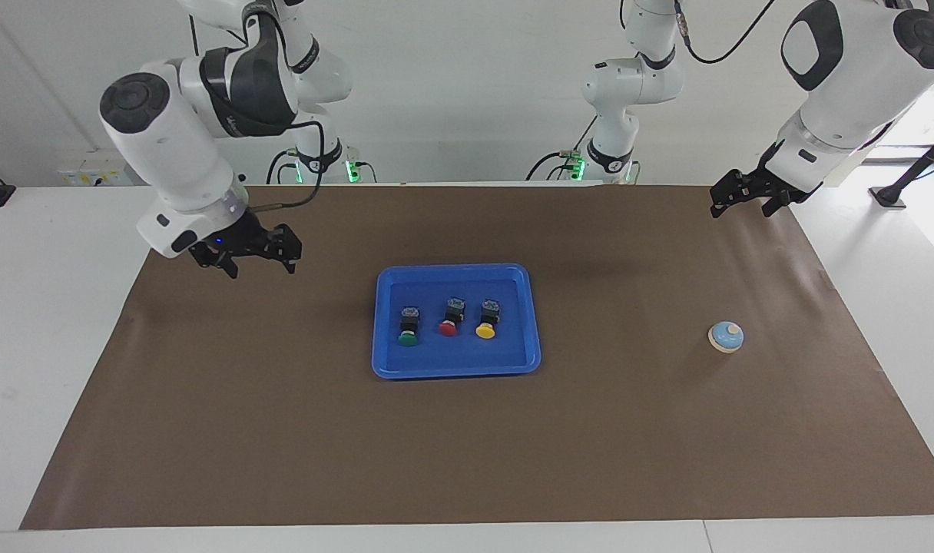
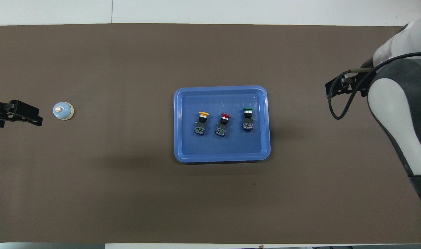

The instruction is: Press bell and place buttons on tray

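The table (image 1: 52, 322) is seen as a smooth, white, faintly glossy surface, and it is covered by a matt brown sheet (image 1: 283, 430) that looks like paper, with slight creases near its edges. The tray (image 1: 455, 366) is made of what looks like smooth bright-blue plastic with a soft sheen. The buttons (image 1: 448, 318) are given matt black bodies and smooth plastic-looking caps. The bell (image 1: 726, 336) is finished smooth, light blue over cream. The arms' shells are seen as glossy white, and each hand as matt black.
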Robot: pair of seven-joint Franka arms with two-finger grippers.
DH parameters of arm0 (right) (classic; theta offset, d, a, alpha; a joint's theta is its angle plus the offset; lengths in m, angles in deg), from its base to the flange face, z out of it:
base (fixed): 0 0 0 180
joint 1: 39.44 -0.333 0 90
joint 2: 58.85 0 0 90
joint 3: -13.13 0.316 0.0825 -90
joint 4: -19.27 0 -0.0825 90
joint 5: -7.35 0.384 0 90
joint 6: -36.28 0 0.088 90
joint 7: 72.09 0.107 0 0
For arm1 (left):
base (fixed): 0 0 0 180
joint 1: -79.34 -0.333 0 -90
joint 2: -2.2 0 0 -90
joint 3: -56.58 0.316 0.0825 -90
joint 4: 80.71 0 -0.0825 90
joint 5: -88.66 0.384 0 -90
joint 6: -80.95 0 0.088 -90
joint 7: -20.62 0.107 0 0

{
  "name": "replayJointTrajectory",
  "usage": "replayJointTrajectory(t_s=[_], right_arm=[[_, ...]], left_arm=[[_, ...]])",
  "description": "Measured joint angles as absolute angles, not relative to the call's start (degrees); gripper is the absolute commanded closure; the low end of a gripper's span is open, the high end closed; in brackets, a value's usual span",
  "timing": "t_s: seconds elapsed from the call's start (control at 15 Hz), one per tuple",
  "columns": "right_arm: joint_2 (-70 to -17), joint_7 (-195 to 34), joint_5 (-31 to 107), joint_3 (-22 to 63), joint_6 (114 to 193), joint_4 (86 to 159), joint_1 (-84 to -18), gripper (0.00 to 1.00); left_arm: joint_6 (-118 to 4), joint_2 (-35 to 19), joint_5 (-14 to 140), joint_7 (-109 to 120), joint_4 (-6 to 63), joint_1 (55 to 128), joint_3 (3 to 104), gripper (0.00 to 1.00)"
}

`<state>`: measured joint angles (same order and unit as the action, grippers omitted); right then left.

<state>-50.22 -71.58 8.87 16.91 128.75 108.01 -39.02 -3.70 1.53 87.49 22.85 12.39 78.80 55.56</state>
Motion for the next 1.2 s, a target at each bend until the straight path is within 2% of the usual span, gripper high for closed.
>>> replayJointTrajectory(t_s=[0.4,1.2], right_arm=[[-62.3,-72.1,8.1,16.9,120.2,111.7,-38.5,0.00],[-62.1,-74.9,7.9,17.1,123.1,112.8,-36.2,0.00]], left_arm=[[-3.7,1.5,87.5,22.8,12.4,78.8,55.6,0.00],[-3.7,1.5,87.5,22.8,12.4,78.8,55.6,0.00]])
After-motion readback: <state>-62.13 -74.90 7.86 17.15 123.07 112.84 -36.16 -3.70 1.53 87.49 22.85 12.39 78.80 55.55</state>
